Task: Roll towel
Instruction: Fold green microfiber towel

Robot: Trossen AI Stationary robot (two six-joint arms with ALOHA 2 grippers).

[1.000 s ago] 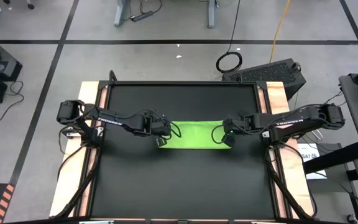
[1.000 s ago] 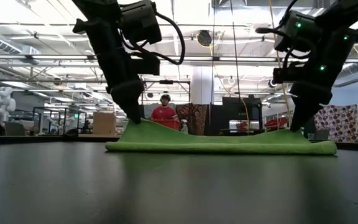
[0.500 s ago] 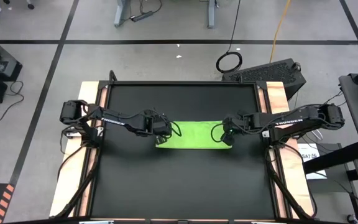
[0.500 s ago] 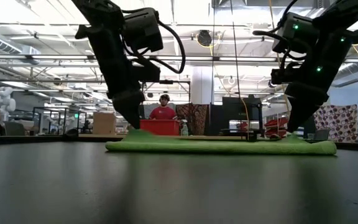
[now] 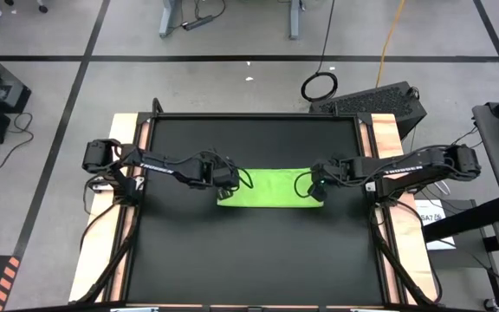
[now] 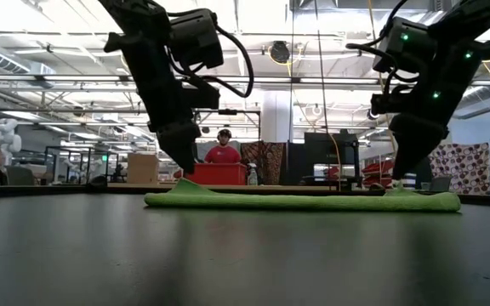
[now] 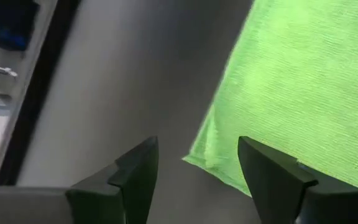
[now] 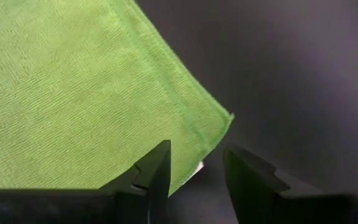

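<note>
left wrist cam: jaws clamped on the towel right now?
No: the left gripper has its jaws apart, and the towel corner sticks up a little from the table between them, ungripped.

Overhead, table-level, two wrist views; towel (image 5: 271, 188) shared.

Bare table (image 5: 249, 251) around towel (image 5: 271, 188), gripper at each end.

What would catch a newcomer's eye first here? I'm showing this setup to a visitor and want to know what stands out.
The lime-green towel stands out first, lying in a long strip at the middle of the black table. Next are the two dark arms reaching in from either side: the left tool hangs open over one towel corner, and the right tool hangs open over the opposite end's corner, neither one gripping the cloth.
</note>
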